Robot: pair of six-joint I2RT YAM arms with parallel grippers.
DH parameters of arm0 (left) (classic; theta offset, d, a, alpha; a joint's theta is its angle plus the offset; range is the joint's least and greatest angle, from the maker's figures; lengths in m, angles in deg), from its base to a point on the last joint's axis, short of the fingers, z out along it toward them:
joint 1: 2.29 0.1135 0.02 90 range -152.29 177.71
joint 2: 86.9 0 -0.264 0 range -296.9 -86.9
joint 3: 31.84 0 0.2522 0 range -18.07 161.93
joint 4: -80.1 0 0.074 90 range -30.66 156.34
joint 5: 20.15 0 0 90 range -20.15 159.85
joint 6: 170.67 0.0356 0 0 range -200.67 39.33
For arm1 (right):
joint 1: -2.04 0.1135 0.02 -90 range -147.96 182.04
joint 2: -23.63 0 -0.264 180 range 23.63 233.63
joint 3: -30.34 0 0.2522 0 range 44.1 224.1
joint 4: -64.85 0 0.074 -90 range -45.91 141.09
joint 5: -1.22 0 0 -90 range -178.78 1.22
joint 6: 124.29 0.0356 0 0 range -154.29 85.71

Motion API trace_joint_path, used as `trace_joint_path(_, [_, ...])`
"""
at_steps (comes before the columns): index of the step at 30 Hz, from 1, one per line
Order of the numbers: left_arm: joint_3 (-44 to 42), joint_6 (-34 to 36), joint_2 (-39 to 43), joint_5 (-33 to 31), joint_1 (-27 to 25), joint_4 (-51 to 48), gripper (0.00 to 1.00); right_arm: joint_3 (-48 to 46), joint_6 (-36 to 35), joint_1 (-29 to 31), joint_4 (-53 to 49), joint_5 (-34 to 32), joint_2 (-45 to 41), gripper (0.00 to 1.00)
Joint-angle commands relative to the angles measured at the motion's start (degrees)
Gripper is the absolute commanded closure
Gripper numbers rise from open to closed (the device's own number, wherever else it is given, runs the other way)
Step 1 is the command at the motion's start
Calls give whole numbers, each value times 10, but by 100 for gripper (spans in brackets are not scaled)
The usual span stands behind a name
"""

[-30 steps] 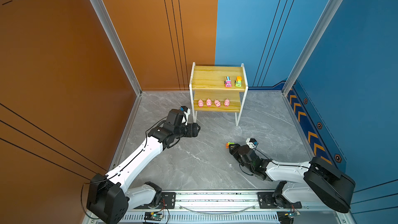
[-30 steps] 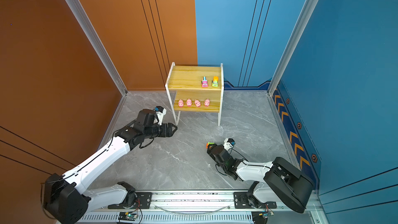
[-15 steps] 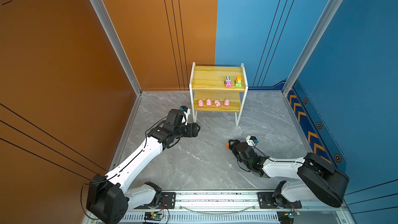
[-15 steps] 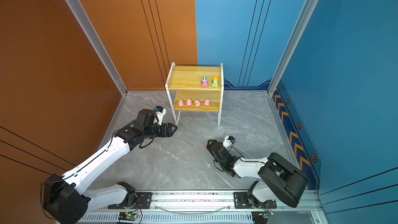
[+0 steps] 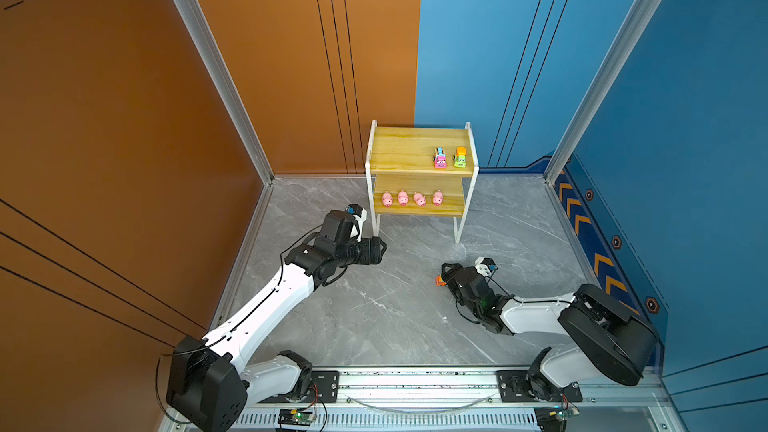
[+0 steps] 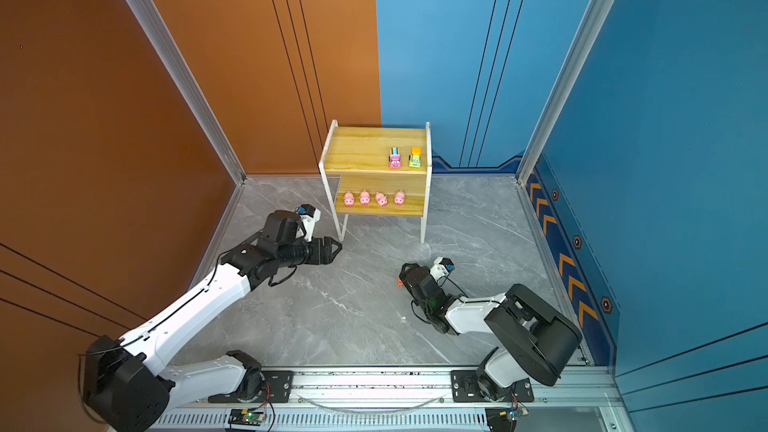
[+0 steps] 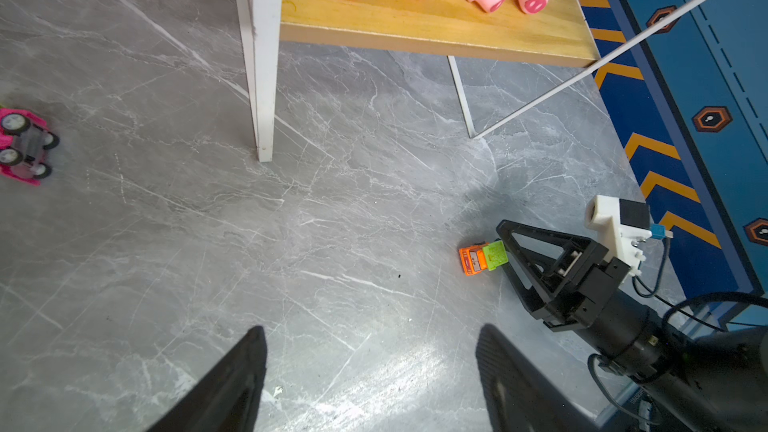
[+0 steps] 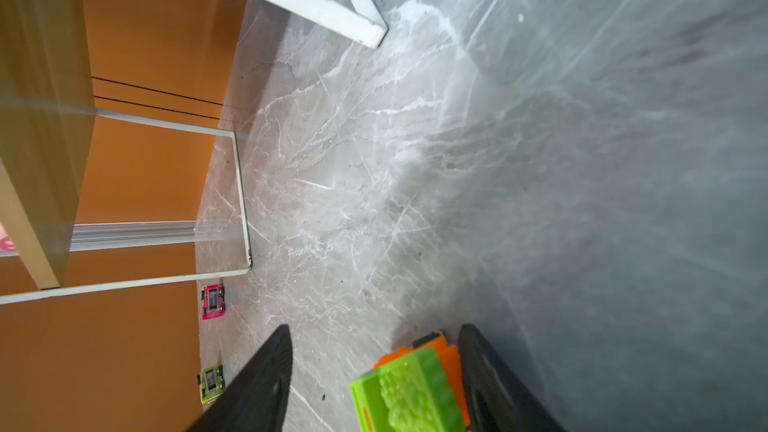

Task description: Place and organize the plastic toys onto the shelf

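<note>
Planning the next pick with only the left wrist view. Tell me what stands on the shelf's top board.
Observer: Both top views show two cars on the top board, near its right end: a pink car and a green and orange car.
Operator: Report the right gripper's grip.
Observer: The right wrist view shows the right gripper open, with the orange truck between its fingers, lying against one of them.
Operator: Name any toy hidden from me.
Observer: A small green car lies on the floor by the orange wall, beyond the overturned pink car.
</note>
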Motion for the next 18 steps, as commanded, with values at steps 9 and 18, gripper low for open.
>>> trace_joint_path(9, [-2, 7, 10, 5, -4, 10, 19, 60, -3, -4, 20, 2, 65, 35])
trace_joint_path(18, [-2, 7, 11, 4, -2, 9, 20, 107, 7, -1, 36, -19, 128, 35])
